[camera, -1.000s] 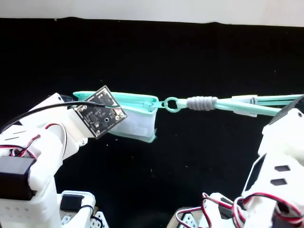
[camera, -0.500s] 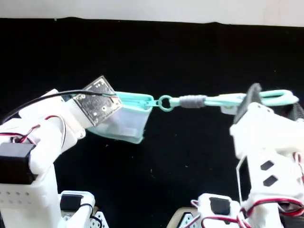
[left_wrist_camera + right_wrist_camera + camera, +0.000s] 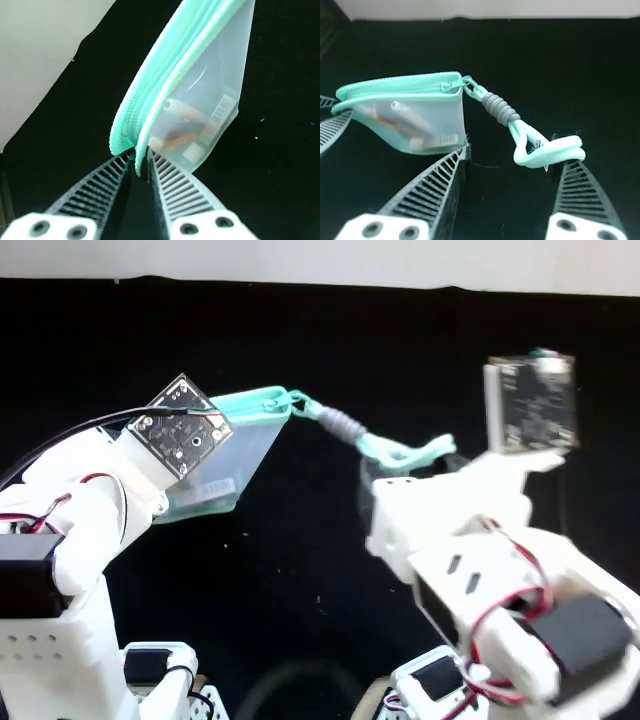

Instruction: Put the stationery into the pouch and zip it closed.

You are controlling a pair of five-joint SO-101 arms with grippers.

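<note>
Pouch (image 3: pixel 245 435) looks zipped, stationery (image 3: pixel 402 117) inside, left gripper (image 3: pixel 141 160) pinching its left end, likely as a brace. Right gripper (image 3: pixel 517 157) gapes by the slack cord (image 3: pixel 497 106).

Your high camera looks down from behind the arms. The wrist cameras sit close behind the left pincer (image 3: pixel 141 160) and right pincer (image 3: pixel 516 157), facing forward; all three share the pouch (image 3: pixel 215 455).

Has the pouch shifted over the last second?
Yes. The pouch has moved up and left in the high view, toward the far edge of the black cloth, its zipper end tipped upward.
</note>
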